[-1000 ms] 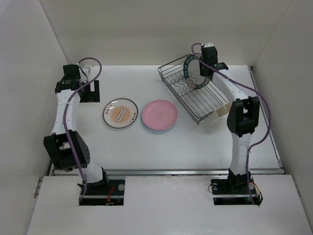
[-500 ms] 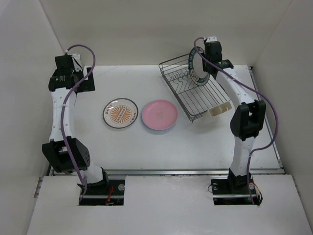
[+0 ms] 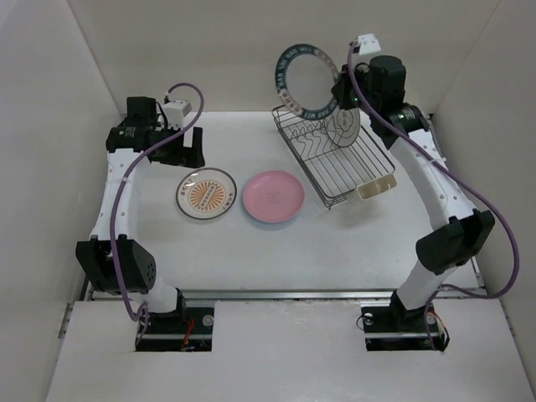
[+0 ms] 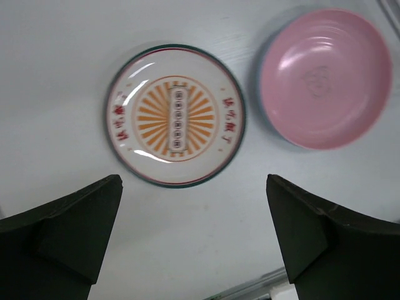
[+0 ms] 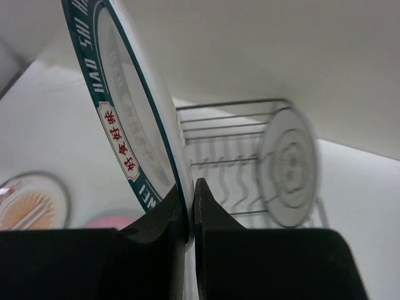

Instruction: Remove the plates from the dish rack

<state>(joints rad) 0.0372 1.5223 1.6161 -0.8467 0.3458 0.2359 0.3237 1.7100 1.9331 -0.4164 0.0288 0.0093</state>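
Right claw (image 5: pixel 187 203), pinching the ringed plate (image 3: pixel 303 79), has lifted it clear of the rack (image 3: pixel 335 167) — one plate (image 5: pixel 289 165) remains (left claw (image 4: pixel 194 234) gapes, empty).

White-linked left arm (image 3: pixel 117 201) and right arm (image 3: pixel 435 180) carry black joints, looping purple cables (image 3: pixel 182 85) and black fingers (image 4: pixel 69 237).

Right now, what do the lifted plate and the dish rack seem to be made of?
The lifted plate, pinched in the right end effector, looks like glazed ceramic or melamine, I can't tell which: smooth glossy face, printed rim lettering. The dish rack looks like thin metal wire, dark and slightly shiny, probably coated or plated: slender bent rods.
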